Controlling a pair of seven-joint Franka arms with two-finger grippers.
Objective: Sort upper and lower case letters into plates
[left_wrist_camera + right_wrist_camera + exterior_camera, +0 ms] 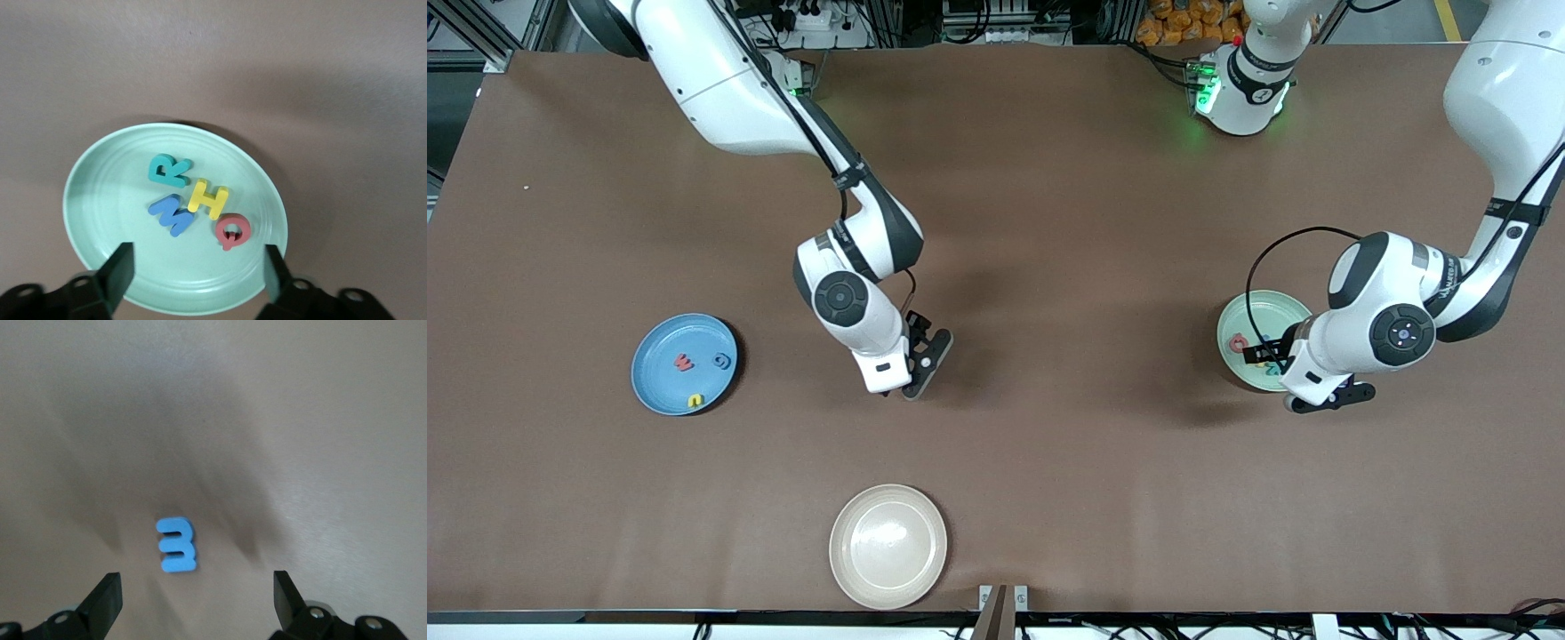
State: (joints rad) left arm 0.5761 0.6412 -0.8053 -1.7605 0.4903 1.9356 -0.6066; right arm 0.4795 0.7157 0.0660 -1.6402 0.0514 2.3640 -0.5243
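Front view: two white robot arms are seen reaching over a brown table [1049, 222] that carries three round plates. The left gripper [1329, 397] is held over the edge of the pale mint green plate [1232, 331] with its jaws spread apart and nothing between them. In the left wrist view four foam letters are shown lying in that green plate [100, 220], ahead of the open jaws: a teal R [168, 171], a yellow H [208, 199], a blue M [172, 214] and a red Q [231, 231], bunched close together and partly touching. The right gripper [927, 363] is held over bare table between the blue plate [654, 391] and the green one, jaws likewise released and empty. In the right wrist view a single blue letter [177, 544], seemingly a lowercase piece, is seen flat on the table just ahead of the jaws and nearer one finger than the other. Three small letters are already held by the blue plate, and the cream plate [887, 546] is left empty. As a judgement, the flat thin letter could be missed or pushed aside if the right jaws are lowered off-centre, and a slanted pinch could let it be dropped short of the blue plate; the bunched capitals could be knocked if the left gripper is drawn away too low
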